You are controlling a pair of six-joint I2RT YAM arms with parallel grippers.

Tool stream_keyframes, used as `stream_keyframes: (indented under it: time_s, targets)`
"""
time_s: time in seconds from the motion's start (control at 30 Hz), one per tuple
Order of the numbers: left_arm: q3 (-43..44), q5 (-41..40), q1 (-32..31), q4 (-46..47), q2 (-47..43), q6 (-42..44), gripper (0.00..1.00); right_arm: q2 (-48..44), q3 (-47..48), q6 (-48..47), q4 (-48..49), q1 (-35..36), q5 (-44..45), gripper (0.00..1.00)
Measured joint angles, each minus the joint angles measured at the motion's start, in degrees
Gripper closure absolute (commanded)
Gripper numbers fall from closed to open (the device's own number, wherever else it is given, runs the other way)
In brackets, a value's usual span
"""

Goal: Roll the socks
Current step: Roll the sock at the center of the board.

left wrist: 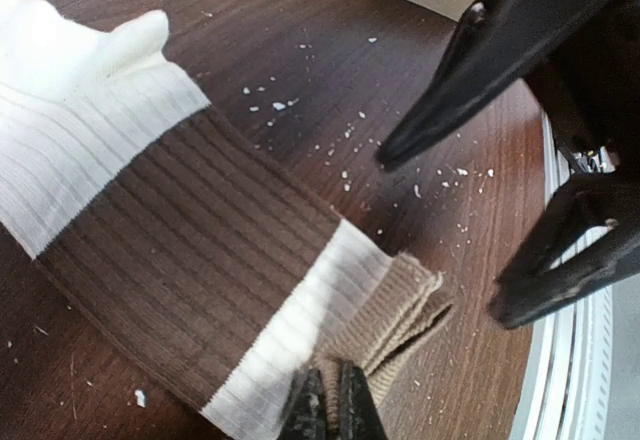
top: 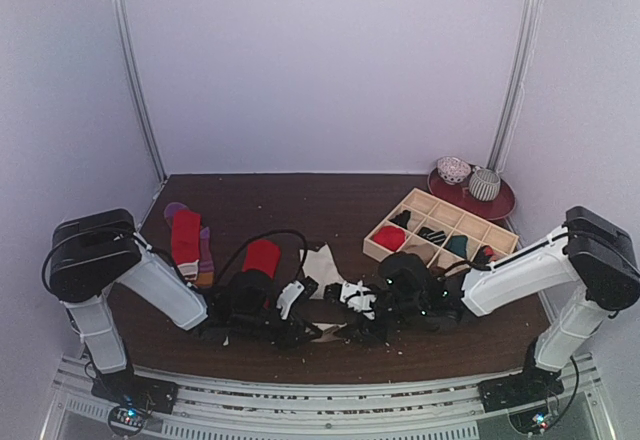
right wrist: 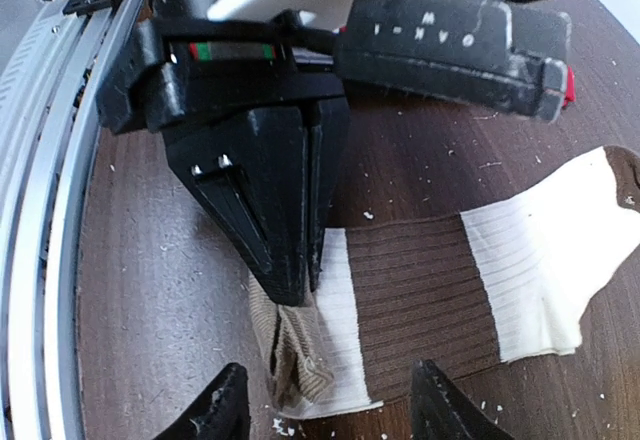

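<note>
Pinching the tan cuff [left wrist: 400, 310], the left gripper [left wrist: 330, 405] clamps the striped sock [left wrist: 190, 250], which lies flat on the table [left wrist: 320, 60] (dark wood, lint-flecked). The right gripper [right wrist: 330, 415] gapes by that cuff, empty.

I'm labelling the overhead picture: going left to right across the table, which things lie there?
red and purple-orange sock pair → lone red sock → cream sock → wooden grid tray
</note>
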Motion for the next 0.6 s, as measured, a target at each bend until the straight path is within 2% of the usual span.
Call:
stream_keyframes:
  time_s: [0.13, 0.27, 0.37, 0.4, 0.5, 0.57, 0.6]
  targets:
    - [0.1, 0.0, 0.0, -0.2, 0.0, 0.1, 1.0, -0.6, -0.6, -0.4, 1.1, 0.0, -1.4, 0.41]
    - [0.3, 0.0, 0.0, -0.6, 0.0, 0.4, 1.0, 5.6, 2.5, -1.3, 0.1, 0.0, -4.0, 0.4]
    - [0.4, 0.0, 0.0, -0.8, 0.0, 0.4, 1.0, 9.4, 3.9, -1.6, -0.3, 0.0, -4.9, 0.45]
    - [0.4, 0.0, 0.0, -0.8, 0.0, 0.4, 1.0, 9.9, 4.2, -1.8, -0.1, 0.0, -5.0, 0.52]
    - [0.4, 0.0, 0.0, -0.8, 0.0, 0.5, 1.0, 10.3, 5.1, -2.1, -0.1, 0.0, -4.8, 0.85]
    - [0.4, 0.0, 0.1, -0.8, 0.0, 0.5, 1.0, 10.8, 5.7, -1.3, -0.5, 0.0, -4.7, 0.95]
    - [0.4, 0.0, 0.1, -0.9, -0.1, 0.6, 0.93, 11.0, 6.1, -1.0, -0.8, 0.0, -4.7, 0.99]
